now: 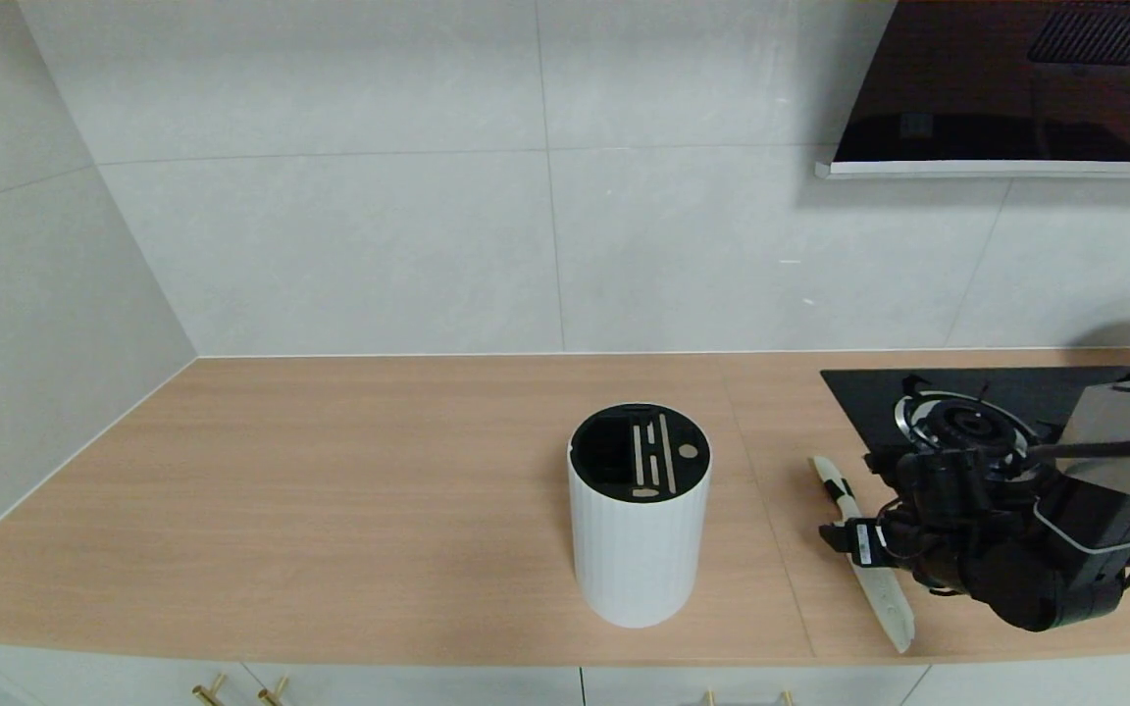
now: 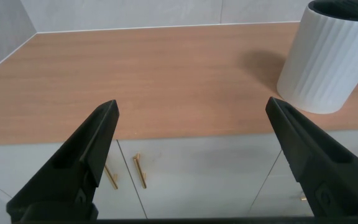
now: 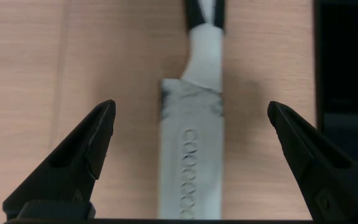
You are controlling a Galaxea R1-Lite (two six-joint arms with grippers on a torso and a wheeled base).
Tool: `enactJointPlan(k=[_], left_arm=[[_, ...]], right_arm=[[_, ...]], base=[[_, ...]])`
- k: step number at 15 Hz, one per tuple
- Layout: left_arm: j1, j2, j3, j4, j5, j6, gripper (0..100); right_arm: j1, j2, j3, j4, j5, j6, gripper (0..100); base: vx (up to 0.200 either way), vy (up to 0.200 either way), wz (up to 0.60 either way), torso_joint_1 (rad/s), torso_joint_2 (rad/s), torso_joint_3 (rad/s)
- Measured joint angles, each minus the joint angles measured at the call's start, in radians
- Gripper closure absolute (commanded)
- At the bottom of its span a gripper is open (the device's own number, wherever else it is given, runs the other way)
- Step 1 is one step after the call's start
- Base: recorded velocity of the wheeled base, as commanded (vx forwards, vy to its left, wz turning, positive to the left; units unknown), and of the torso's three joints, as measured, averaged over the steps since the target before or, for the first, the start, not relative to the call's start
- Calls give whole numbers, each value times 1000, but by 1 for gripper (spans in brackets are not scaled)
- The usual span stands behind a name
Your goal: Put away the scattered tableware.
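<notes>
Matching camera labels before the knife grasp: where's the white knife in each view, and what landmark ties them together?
Head view: the knife lies on the right part of the wooden counter, between the white holder and the stove.
Left wrist view: not in it; the white holder stands there.
Right wrist view: the knife lies mid-picture between the open fingers of the right gripper.
Shared landmark: the wooden counter, in all three.

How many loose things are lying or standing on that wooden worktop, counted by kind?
White knife: 1
White slotted holder: 1
Total: 2
</notes>
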Motion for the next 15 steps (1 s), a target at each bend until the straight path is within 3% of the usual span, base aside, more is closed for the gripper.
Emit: enactJointPlan(k=[15], left_arm=[[0, 0, 0, 0, 0, 0, 0]], right_arm=[[4, 54, -39, -1, -1, 29, 0]], base=[[0, 0, 0, 0, 0, 0]])
